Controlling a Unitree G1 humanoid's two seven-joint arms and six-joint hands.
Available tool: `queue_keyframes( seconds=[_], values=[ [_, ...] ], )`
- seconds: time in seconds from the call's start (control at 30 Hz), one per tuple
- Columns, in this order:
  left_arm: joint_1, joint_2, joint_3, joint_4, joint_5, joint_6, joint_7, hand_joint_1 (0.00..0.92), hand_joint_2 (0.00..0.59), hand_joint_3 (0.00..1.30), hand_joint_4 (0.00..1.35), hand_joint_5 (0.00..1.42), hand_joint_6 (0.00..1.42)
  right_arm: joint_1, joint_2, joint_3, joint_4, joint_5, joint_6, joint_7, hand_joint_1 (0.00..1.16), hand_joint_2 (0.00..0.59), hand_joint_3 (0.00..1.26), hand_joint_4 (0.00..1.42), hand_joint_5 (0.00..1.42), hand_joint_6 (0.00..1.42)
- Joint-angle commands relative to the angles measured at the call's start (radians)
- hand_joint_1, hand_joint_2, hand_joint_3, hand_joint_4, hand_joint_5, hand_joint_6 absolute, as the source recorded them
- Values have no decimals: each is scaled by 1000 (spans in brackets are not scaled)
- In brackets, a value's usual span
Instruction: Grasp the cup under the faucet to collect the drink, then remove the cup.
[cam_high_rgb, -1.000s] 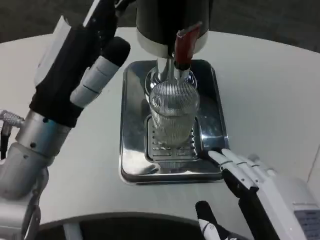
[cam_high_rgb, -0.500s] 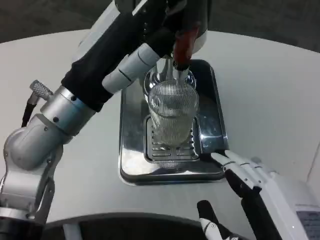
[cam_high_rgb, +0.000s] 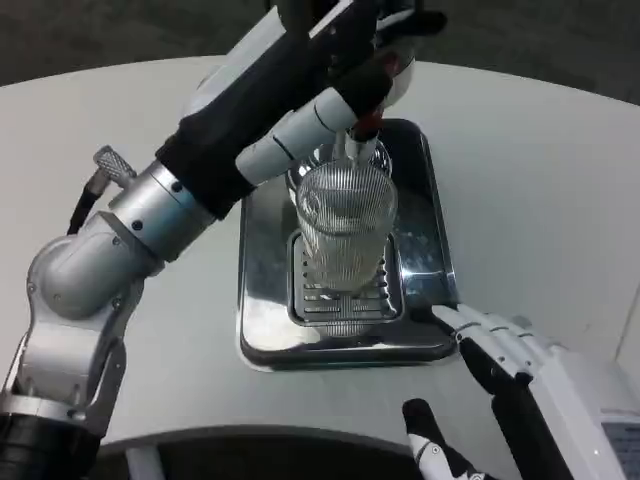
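1. The cup (cam_high_rgb: 345, 232) stands upright on the drip tray (cam_high_rgb: 262, 330), right under the faucet (cam_high_rgb: 362, 140).
2. My left hand (cam_high_rgb: 335, 70) is up at the red tap lever (cam_high_rgb: 385, 65); can't tell if it's actually gripping.
3. My right hand (cam_high_rgb: 520, 370) sits open just off the tray's near right corner, so it's closer. The cup lies ahead and to its left.
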Motion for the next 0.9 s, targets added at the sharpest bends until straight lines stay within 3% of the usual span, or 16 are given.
queue_keyframes(
  seconds=[0.03,0.6,0.9],
  values=[
    [2,-6,-16,10,55,5,3,0,147,0,0,160,152,24,8,-9,-15,24,11,-9,473,481,228,174,184,165],
    [7,28,-59,-38,164,-48,-2,0,141,0,0,144,132,27,11,-19,-14,50,10,-11,471,481,219,174,198,179],
    [3,101,-96,-119,375,-131,54,0,134,0,0,107,92,43,18,-10,-6,52,7,-21,471,481,223,174,198,180]
  ],
)
